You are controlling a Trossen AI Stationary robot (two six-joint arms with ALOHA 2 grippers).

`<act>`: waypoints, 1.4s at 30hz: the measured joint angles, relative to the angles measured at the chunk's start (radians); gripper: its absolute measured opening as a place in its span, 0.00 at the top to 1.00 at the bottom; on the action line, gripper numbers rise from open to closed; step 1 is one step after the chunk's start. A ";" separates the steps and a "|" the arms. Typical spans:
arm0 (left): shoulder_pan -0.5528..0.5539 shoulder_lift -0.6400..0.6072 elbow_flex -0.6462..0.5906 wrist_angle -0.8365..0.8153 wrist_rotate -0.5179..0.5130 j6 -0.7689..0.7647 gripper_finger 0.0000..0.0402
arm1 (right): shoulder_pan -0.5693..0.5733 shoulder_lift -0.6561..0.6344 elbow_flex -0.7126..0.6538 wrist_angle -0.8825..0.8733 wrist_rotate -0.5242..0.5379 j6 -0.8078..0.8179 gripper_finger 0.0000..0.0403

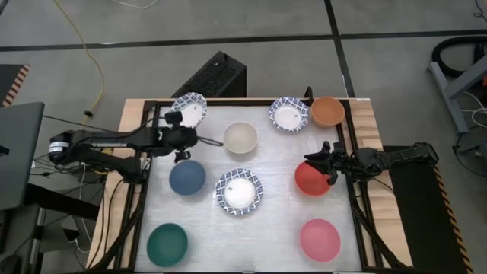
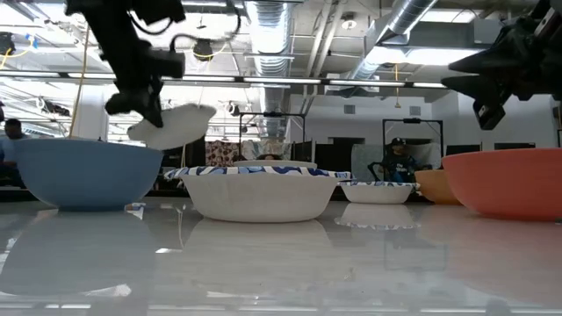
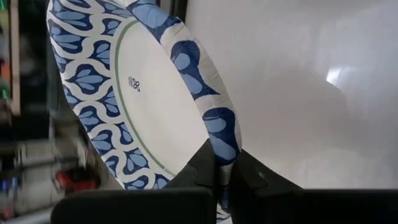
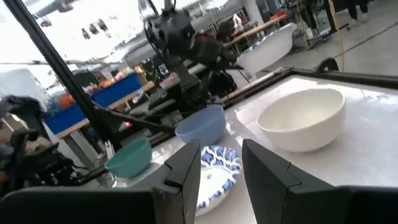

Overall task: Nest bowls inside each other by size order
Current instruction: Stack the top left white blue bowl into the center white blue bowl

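Note:
My left gripper (image 1: 185, 126) is shut on a blue-and-white patterned bowl (image 1: 190, 110), held in the air over the table's far left corner (image 2: 171, 125). Resting on their bases on the table are a cream bowl (image 1: 240, 138), a second patterned bowl (image 1: 289, 113), an orange bowl (image 1: 328, 111), a red bowl (image 1: 310, 180), a slate-blue bowl (image 1: 187, 177), a third patterned bowl (image 1: 239, 191), a dark green bowl (image 1: 167, 243) and a pink bowl (image 1: 320, 239). My right gripper (image 1: 321, 162) stands open above the red bowl's far edge, with nothing between its fingers (image 4: 186, 171). My left gripper pinches the patterned bowl's rim (image 3: 221, 134) between its two fingers, one finger (image 3: 198, 169) on the inner side and the other on the outer side. The bowl is lifted clear of the table and sits tilted in the hold (image 2: 176, 123).
A dark frame (image 1: 251, 101) runs along the table's edges. Bare table top (image 1: 251, 243) lies between the green and pink bowls at the near edge. People and benches show in the room beyond the table.

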 joint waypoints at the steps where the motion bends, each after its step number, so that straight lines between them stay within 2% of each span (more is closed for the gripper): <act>1: -0.026 -0.013 0.000 0.002 0.000 0.007 1.00 | 0.000 0.000 0.000 0.019 0.003 0.000 0.66; 8: -0.205 -0.049 0.000 0.076 0.021 0.090 1.00 | 0.000 0.000 0.000 0.169 0.123 -0.008 0.66; 13: -0.312 -0.044 0.000 0.185 0.038 0.166 1.00 | 0.000 0.000 0.000 0.281 0.134 -0.131 0.66; 18: -0.399 -0.045 0.000 0.225 0.127 0.422 1.00 | 0.000 0.000 0.004 0.317 0.135 -0.232 0.66; 22: -0.445 -0.045 0.000 0.229 0.134 0.575 1.00 | 0.000 0.047 0.013 0.311 0.133 -0.323 0.66; 25: -0.466 -0.045 0.000 0.230 0.133 0.650 1.00 | 0.000 0.124 0.023 0.302 0.169 -0.406 0.66; 27: -0.475 -0.044 0.000 0.239 0.134 0.671 1.00 | 0.000 0.202 0.053 0.305 0.235 -0.460 0.66; 29: -0.481 -0.044 0.000 0.252 0.135 0.676 1.00 | 0.000 0.291 0.101 0.307 0.319 -0.514 0.66; 32: -0.487 -0.044 0.000 0.251 0.144 0.672 1.00 | 0.000 0.423 0.206 0.309 0.353 -0.629 0.66; 36: -0.487 -0.044 0.000 0.251 0.186 0.664 1.00 | 0.000 0.570 0.379 0.273 0.345 -0.761 0.66; 42: -0.487 -0.044 0.000 0.251 0.208 0.663 1.00 | 0.000 0.803 0.605 0.066 0.199 -0.913 0.66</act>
